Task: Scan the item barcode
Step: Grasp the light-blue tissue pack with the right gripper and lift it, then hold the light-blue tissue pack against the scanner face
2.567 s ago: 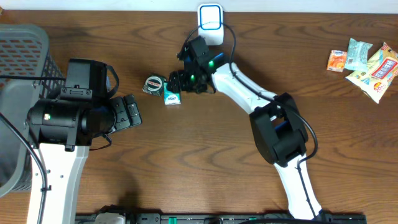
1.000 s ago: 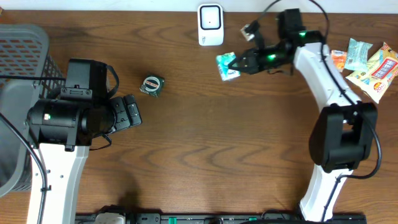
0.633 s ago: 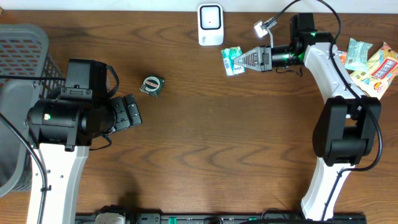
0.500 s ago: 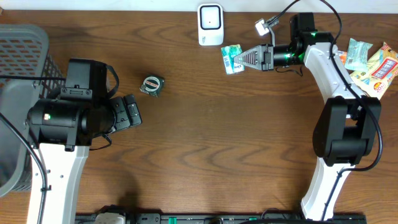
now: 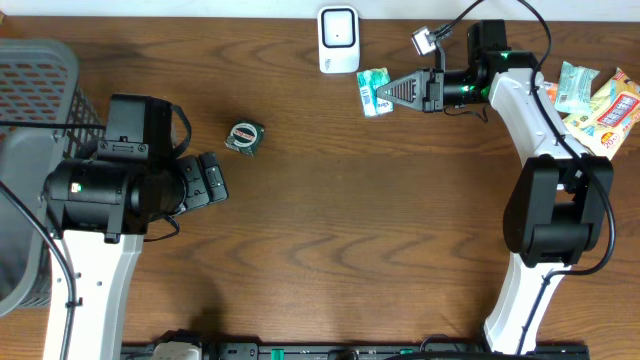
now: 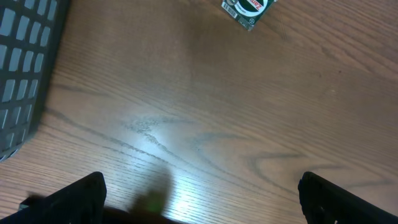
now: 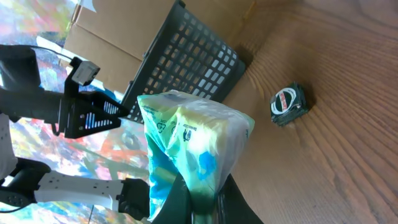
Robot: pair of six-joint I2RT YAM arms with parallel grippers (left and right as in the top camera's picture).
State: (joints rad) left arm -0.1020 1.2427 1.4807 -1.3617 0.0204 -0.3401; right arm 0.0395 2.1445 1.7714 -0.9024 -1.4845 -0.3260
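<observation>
One packet (image 5: 373, 90) is clamped in my right fingers (image 5: 400, 92), just right of the scanner (image 5: 339, 38); I'd turn its barcode squarely toward that window. My left fingers (image 5: 210, 168) stand apart.

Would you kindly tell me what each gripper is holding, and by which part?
The right gripper pinches the green-and-white packet by one end; the rest sticks out beyond it. The left gripper is open, holding nothing.
</observation>
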